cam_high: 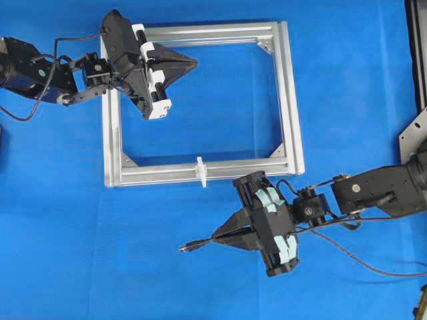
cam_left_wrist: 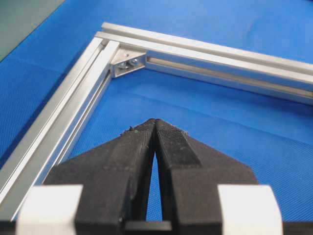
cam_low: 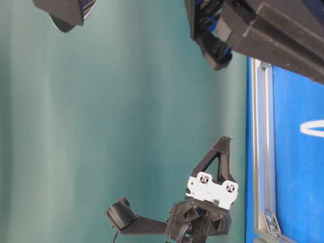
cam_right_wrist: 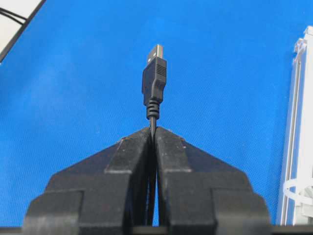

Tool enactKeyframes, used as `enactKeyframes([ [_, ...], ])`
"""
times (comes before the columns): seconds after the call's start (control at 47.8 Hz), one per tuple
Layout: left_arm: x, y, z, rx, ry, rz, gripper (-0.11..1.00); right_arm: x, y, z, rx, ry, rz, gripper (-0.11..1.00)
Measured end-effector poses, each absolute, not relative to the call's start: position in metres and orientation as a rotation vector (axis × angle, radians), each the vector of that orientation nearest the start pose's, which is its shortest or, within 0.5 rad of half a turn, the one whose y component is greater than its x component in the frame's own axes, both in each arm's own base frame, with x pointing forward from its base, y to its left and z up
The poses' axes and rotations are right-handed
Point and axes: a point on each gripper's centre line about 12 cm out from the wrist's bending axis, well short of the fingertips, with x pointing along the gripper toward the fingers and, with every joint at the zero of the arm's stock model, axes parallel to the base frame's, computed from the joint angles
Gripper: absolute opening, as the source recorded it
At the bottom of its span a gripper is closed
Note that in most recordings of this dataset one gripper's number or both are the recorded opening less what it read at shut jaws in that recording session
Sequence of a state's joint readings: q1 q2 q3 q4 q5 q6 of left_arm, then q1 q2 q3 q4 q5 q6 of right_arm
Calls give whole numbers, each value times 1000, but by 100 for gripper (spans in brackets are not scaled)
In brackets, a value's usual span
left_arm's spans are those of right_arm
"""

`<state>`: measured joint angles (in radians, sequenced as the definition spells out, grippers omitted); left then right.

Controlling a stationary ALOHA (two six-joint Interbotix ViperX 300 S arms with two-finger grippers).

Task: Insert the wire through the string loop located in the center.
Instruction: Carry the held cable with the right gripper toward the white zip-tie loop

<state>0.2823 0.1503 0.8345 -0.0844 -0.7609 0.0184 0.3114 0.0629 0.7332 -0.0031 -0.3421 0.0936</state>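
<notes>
My right gripper (cam_high: 217, 237) is shut on the wire (cam_high: 347, 257), just behind its dark plug (cam_high: 190, 247). In the right wrist view the plug (cam_right_wrist: 154, 81) sticks straight out past the gripper (cam_right_wrist: 153, 129), silvery tip forward, above the blue mat. The string loop (cam_high: 200, 171) stands white on the near bar of the silver frame (cam_high: 287, 100), up and slightly right of the plug; a curve of the loop (cam_right_wrist: 298, 191) shows at that view's right edge. My left gripper (cam_high: 193, 63) is shut and empty, hovering inside the frame's far left corner (cam_left_wrist: 128, 61), tips touching (cam_left_wrist: 155, 122).
The silver square frame lies flat on the blue mat (cam_high: 67, 233). The wire trails off to the right under the right arm (cam_high: 380, 190). A metal bracket (cam_high: 413, 137) and a dark strip sit at the right table edge. In the table-level view the left gripper (cam_low: 223, 147) hangs beside the frame bar (cam_low: 260, 126).
</notes>
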Motion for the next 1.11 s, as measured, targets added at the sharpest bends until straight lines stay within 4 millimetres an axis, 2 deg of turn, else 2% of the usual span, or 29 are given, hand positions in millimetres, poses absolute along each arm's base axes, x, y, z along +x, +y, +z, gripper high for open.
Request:
enactKeyframes([
  [0.355,367,114,138,-70,219,345,0,371,119,154,17,474,284,-2],
  [0.899,367,114,138,-68,220,344,0,310,97,146,16,525,271,-2],
  [1.108,368,114,138,-70,218,345,0,300,93,147,20,526,269,-2],
])
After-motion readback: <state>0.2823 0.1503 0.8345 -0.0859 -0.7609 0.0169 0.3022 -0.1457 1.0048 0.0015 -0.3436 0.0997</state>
